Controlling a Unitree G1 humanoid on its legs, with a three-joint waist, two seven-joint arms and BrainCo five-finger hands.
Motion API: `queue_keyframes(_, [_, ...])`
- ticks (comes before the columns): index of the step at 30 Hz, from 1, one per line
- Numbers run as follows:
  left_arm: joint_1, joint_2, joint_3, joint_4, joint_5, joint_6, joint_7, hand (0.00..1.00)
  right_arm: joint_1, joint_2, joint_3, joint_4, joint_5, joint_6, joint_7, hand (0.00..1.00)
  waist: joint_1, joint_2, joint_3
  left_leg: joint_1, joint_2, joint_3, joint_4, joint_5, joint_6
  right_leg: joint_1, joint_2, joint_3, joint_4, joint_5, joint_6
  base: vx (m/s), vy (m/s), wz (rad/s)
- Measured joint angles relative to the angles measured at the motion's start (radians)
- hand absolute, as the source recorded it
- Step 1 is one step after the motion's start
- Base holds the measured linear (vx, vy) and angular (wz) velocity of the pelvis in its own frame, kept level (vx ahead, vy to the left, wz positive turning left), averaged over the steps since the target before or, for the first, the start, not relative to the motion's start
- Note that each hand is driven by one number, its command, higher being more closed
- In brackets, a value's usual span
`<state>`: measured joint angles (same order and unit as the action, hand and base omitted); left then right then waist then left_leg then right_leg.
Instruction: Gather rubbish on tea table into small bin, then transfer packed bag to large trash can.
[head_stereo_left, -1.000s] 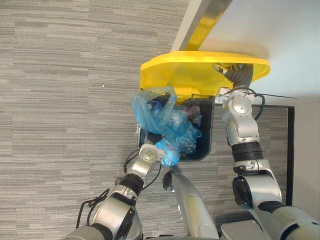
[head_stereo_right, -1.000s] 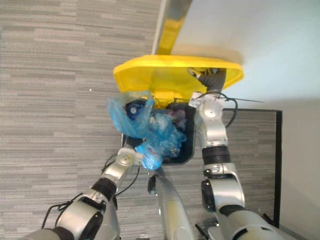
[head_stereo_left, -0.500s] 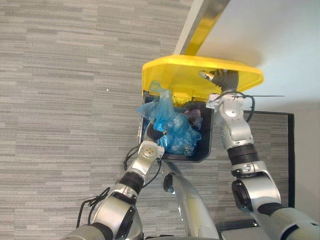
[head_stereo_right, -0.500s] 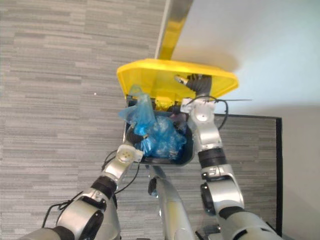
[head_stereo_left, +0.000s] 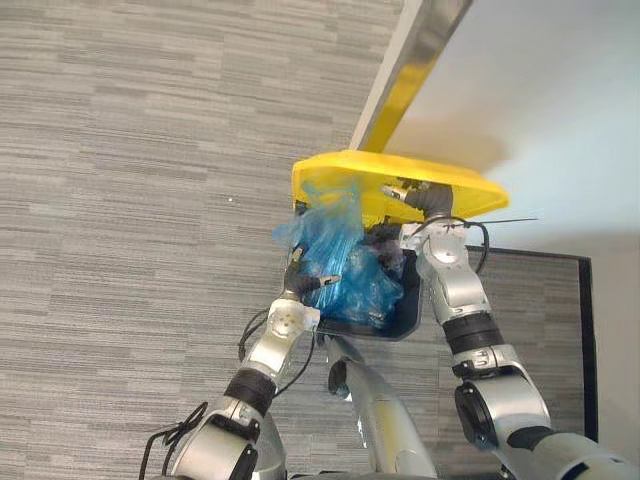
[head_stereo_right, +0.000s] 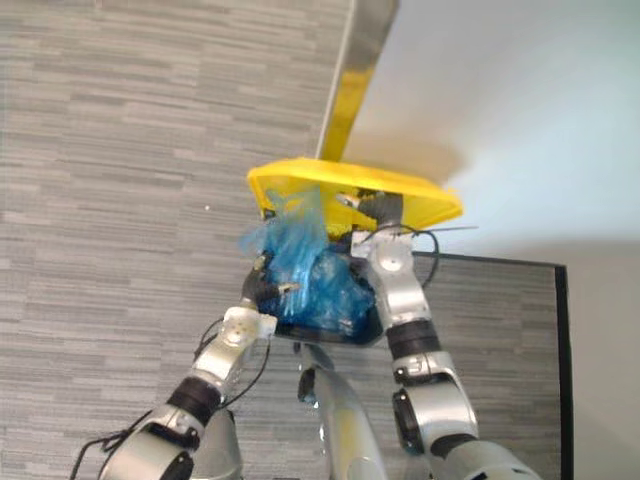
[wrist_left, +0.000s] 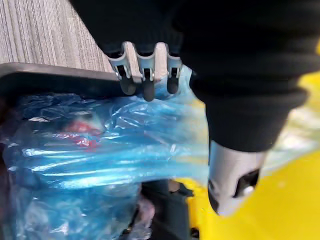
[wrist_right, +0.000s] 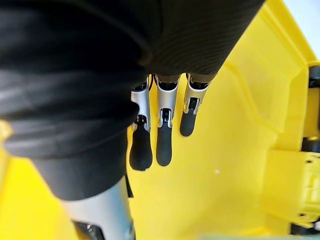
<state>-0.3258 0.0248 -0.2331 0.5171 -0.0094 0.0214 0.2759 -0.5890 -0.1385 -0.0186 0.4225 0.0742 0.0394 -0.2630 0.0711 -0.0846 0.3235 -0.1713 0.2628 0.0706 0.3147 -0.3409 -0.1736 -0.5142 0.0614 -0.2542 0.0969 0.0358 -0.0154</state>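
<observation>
A large black trash can (head_stereo_left: 411, 300) stands on the floor with its yellow lid (head_stereo_left: 470, 189) swung up. My right hand (head_stereo_left: 425, 196) is open, its straight fingers (wrist_right: 162, 135) pressed flat against the lid's yellow underside (wrist_right: 235, 150). The packed blue bag (head_stereo_left: 340, 262) sits inside the can, its loose top sticking up in front of the lid. My left hand (head_stereo_left: 300, 282) hovers at the can's near left rim beside the bag. Its fingers (wrist_left: 145, 75) are straight and its thumb (wrist_left: 232, 185) stands apart, with the blue plastic (wrist_left: 100, 150) lying past them, not gripped.
Grey striped carpet (head_stereo_left: 130, 200) spreads to the left of the can. A white wall (head_stereo_left: 540, 90) with a silver and yellow base strip (head_stereo_left: 410, 70) rises behind it. A dark-edged mat (head_stereo_left: 585, 330) lies to the right.
The view has shifted. My left hand opened off the blue bag in the can and rose a little. The lid, held by my right hand, stands more upright.
</observation>
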Motion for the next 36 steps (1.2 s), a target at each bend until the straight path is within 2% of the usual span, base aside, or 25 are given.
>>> queue_keyframes(3, [0.126,0.003,0.073,-0.042,-0.043,-0.018,-0.024,0.00,0.121,0.025,-0.030,0.000,-0.037,0.000,0.013,0.00,0.007,0.004,-0.031,0.038,-0.009,-0.002,-0.018,0.019,0.029,0.047,-0.018,-0.014,0.001,-0.011,-0.001,0.05,0.035,0.31])
queue_keyframes(7, [0.246,0.012,0.183,-0.031,-0.076,-0.018,-0.053,0.00,0.257,0.049,-0.060,-0.001,-0.066,0.003,0.029,0.00,0.014,0.009,-0.061,0.065,-0.025,-0.033,-0.016,0.015,0.042,0.090,-0.047,-0.042,0.010,-0.022,0.014,0.01,0.070,0.31])
queue_keyframes(10, [0.327,0.016,0.313,0.067,-0.076,-0.012,-0.064,0.00,0.352,0.085,-0.059,-0.019,-0.077,0.009,0.049,0.00,0.018,0.007,-0.072,0.090,-0.061,-0.037,0.024,0.006,0.054,0.110,-0.086,-0.033,0.061,-0.032,0.031,-0.04,0.101,0.04])
queue_keyframes(13, [0.376,0.012,0.382,0.137,-0.076,0.000,-0.064,0.00,0.409,0.104,-0.053,-0.023,-0.103,0.007,0.067,0.00,0.027,0.005,-0.074,0.113,-0.083,-0.020,0.102,-0.033,0.055,0.133,-0.105,-0.001,0.106,-0.029,0.038,-0.10,0.125,-0.19])
queue_keyframes(15, [0.384,0.006,0.417,0.174,-0.074,0.012,-0.064,0.00,0.465,0.109,-0.050,-0.041,-0.116,-0.003,0.080,0.00,0.031,-0.005,-0.083,0.114,-0.102,-0.005,0.127,-0.043,0.056,0.134,-0.124,0.016,0.113,-0.018,0.078,-0.19,0.153,-0.25])
queue_keyframes(16, [0.398,0.004,0.443,0.196,-0.073,0.018,-0.063,0.00,0.528,0.123,-0.046,-0.055,-0.116,-0.005,0.093,0.00,0.029,-0.021,-0.093,0.117,-0.123,0.013,0.129,-0.040,0.061,0.138,-0.141,0.031,0.090,0.004,0.135,-0.20,0.104,-0.29])
queue_keyframes(17, [0.404,0.000,0.456,0.211,-0.073,0.024,-0.061,0.00,0.570,0.132,-0.045,-0.054,-0.116,-0.009,0.099,0.00,0.023,-0.006,-0.095,0.124,-0.110,0.021,0.106,-0.020,0.071,0.146,-0.146,0.021,0.080,-0.018,0.199,-0.21,0.062,-0.26])
queue_keyframes(18, [0.408,0.000,0.457,0.211,-0.073,0.025,-0.061,0.00,0.583,0.135,-0.041,-0.048,-0.116,-0.009,0.100,0.00,0.023,-0.002,-0.097,0.124,-0.103,0.029,0.096,-0.007,0.066,0.129,-0.151,0.025,0.116,-0.026,0.157,-0.17,0.009,-0.12])
queue_keyframes(19, [0.416,-0.001,0.461,0.212,-0.071,0.025,-0.061,0.00,0.610,0.138,-0.031,-0.026,-0.123,-0.010,0.106,0.00,0.015,0.000,-0.105,0.131,-0.092,0.032,0.061,0.027,0.053,0.093,-0.151,0.033,0.256,-0.026,0.081,-0.14,-0.043,0.10])
queue_keyframes(20, [0.418,-0.004,0.461,0.214,-0.070,0.026,-0.061,0.00,0.660,0.142,-0.027,0.021,-0.148,-0.011,0.111,0.00,-0.003,-0.001,-0.115,0.161,-0.074,0.027,-0.028,0.088,0.039,0.084,-0.156,0.050,0.514,-0.072,0.038,-0.11,-0.054,0.18])
queue_keyframes(22, [0.424,-0.011,0.453,0.219,-0.051,0.027,-0.061,0.00,0.713,0.149,-0.032,0.076,-0.204,-0.021,0.110,0.00,-0.010,-0.011,-0.146,0.173,-0.061,0.019,-0.085,0.121,0.020,0.119,-0.170,0.086,0.655,-0.126,0.047,-0.01,-0.119,0.13])
queue_keyframes(23, [0.426,-0.011,0.447,0.220,-0.048,0.026,-0.061,0.00,0.724,0.151,-0.035,0.092,-0.213,-0.023,0.110,0.00,-0.010,-0.018,-0.152,0.170,-0.062,0.018,-0.088,0.122,0.018,0.139,-0.177,0.104,0.660,-0.146,0.053,-0.01,-0.229,-0.07])
queue_keyframes(24, [0.413,-0.014,0.438,0.228,-0.032,0.028,-0.062,0.00,0.734,0.166,-0.079,0.187,-0.231,-0.033,0.107,0.00,-0.015,-0.028,-0.168,0.150,-0.063,0.022,-0.085,0.121,0.016,0.184,-0.156,0.101,0.562,-0.198,0.082,-0.04,-0.191,-0.29])
queue_keyframes(25, [0.397,-0.037,0.440,0.243,-0.031,0.029,-0.063,0.00,0.734,0.173,-0.110,0.266,-0.232,-0.032,0.098,0.00,-0.008,-0.006,-0.181,0.149,-0.058,0.028,-0.097,0.134,0.039,0.228,-0.121,0.100,0.433,-0.197,0.081,-0.03,-0.163,-0.41])
queue_keyframes(26, [0.393,-0.048,0.441,0.244,-0.031,0.028,-0.062,0.00,0.734,0.172,-0.121,0.298,-0.233,-0.030,0.094,0.00,-0.005,-0.001,-0.185,0.147,-0.062,0.037,-0.100,0.138,0.046,0.255,-0.109,0.102,0.358,-0.193,0.075,-0.02,-0.065,-0.72])
queue_keyframes(27, [0.380,-0.081,0.448,0.258,-0.031,0.025,-0.062,0.00,0.718,0.169,-0.146,0.376,-0.233,-0.020,0.090,0.00,-0.006,0.035,-0.197,0.139,-0.041,0.081,-0.115,0.146,0.048,0.304,-0.076,0.101,0.207,-0.167,0.018,-0.04,-0.040,-0.61])
queue_keyframes(30, [0.358,-0.083,0.429,0.293,-0.031,0.024,-0.063,0.00,0.696,0.162,-0.166,0.425,-0.237,-0.012,0.083,0.00,-0.016,0.043,-0.209,0.171,-0.047,0.091,-0.151,0.164,0.029,0.316,-0.060,0.119,0.175,-0.146,0.015,-0.12,-0.034,-0.32])
queue_keyframes(32, [0.349,-0.080,0.431,0.311,-0.031,0.020,-0.062,0.00,0.676,0.159,-0.175,0.470,-0.258,-0.009,0.083,0.00,-0.017,0.044,-0.213,0.190,-0.053,0.086,-0.178,0.179,0.024,0.339,-0.059,0.123,0.141,-0.129,0.031,-0.11,0.005,0.02])
queue_keyframes(36, [0.379,-0.067,0.432,0.355,-0.030,0.018,-0.061,0.00,0.650,0.148,-0.190,0.529,-0.268,-0.009,0.077,0.00,-0.016,0.044,-0.241,0.189,-0.091,0.085,-0.235,0.203,0.048,0.344,-0.075,0.146,0.063,-0.088,0.050,-0.04,0.077,-0.05])
